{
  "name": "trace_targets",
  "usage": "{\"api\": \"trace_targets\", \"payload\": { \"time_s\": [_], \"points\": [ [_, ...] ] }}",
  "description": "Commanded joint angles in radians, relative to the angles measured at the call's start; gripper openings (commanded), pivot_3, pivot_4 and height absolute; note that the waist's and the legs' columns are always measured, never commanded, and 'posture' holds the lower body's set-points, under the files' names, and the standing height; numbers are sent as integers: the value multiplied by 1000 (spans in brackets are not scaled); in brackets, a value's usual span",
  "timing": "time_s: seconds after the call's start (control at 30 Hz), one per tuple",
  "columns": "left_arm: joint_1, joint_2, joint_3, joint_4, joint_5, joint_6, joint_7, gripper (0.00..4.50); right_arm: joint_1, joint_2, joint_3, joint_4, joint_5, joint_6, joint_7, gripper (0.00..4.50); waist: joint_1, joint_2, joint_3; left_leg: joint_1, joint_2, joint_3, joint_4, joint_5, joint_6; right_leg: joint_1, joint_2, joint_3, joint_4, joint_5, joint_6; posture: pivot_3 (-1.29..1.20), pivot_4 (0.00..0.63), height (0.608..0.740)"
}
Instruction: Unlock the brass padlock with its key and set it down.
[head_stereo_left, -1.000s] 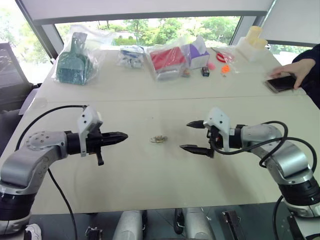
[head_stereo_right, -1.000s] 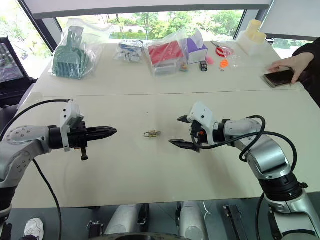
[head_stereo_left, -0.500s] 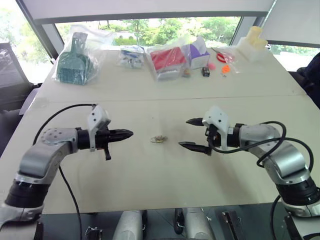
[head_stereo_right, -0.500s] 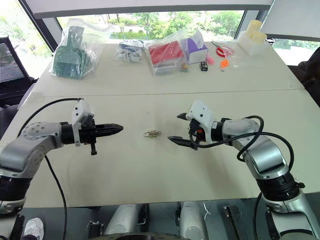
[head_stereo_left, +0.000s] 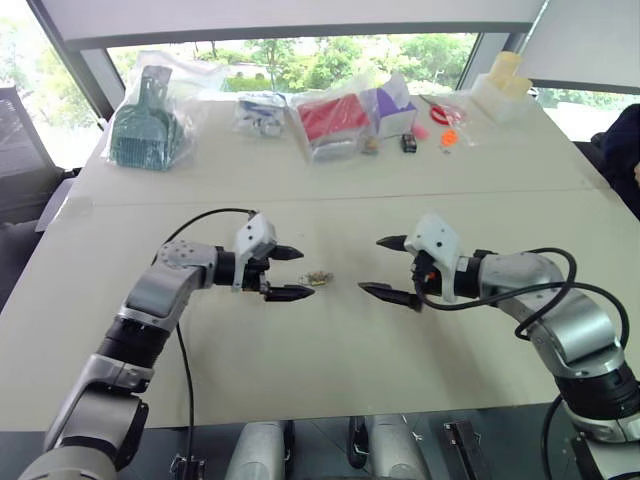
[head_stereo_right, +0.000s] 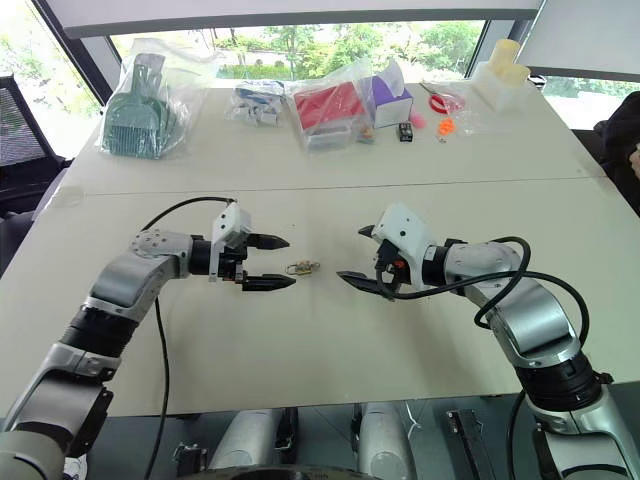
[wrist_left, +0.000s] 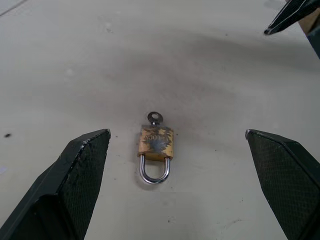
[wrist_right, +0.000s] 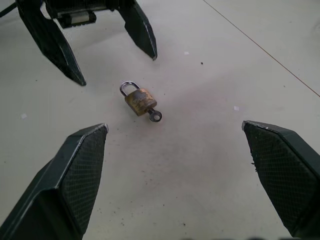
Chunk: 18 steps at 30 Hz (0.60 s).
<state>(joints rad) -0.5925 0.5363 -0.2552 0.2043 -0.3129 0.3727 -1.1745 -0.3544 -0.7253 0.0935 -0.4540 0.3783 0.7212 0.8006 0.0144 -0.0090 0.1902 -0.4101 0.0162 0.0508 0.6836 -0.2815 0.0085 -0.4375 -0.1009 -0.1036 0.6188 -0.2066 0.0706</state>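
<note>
Approach step: brass padlock (wrist_left: 156, 144), key (wrist_left: 154, 118) in its base, lies mid-frame on surface (head_stereo_left: 300, 350) between left hand (head_stereo_left: 283, 272) and right hand (head_stereo_left: 388, 268), both spread, empty; next, pinch lock body.

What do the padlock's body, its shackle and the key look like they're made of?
Brass padlock: the body looks like brass, dull gold with dark tarnished patches. Its shackle looks like polished steel, silvery with bright highlights, though it may only be plated. The key is a silvery metal, possibly steel.
</note>
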Motion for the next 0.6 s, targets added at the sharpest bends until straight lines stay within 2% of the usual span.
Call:
{"api": "trace_targets", "payload": {
  "time_s": [0.03, 0.17, 0.37, 0.47, 0.6],
  "points": [
    [-37, -38, -17, 77, 56, -78, 3, 4484, 20, -4, -48, -68, 17, 15, -29, 4500, 2, 0, 0, 0, 0, 0, 0, 0, 0, 0, 0, 0, 0, 0, 0, 0, 150, 740],
    [-65, -88, -26, 203, 139, -177, 50, 4484, 41, 0, -59, -93, 16, 27, -52, 4500, 0, 0, 0, 0, 0, 0, 0, 0, 0, 0, 0, 0, 0, 0, 0, 0, 150, 740],
    [-69, -129, -33, 304, 189, -273, 48, 4484, 45, 1, -58, -103, 14, 31, -67, 4500, 2, 0, 0, 2, 0, -1, 1, 0, 0, 2, 0, 0, 0, 0, 0, 0, 150, 740],
    [-65, -134, -31, 325, 200, -297, 42, 3625, 41, -2, -57, -102, 14, 29, -69, 4500, 1, 0, -1, 2, 0, -1, 1, 0, 0, 3, -1, 0, 0, 0, 0, 0, 150, 740],
    [-48, -120, -26, 321, 210, -316, 25, 1780, 35, -7, -51, -95, 11, 24, -62, 4500, 0, 0, -1, 2, 0, -1, 1, 0, 0, 3, -1, 0, 0, 0, 0, 0, 150, 740]
  ]
}}
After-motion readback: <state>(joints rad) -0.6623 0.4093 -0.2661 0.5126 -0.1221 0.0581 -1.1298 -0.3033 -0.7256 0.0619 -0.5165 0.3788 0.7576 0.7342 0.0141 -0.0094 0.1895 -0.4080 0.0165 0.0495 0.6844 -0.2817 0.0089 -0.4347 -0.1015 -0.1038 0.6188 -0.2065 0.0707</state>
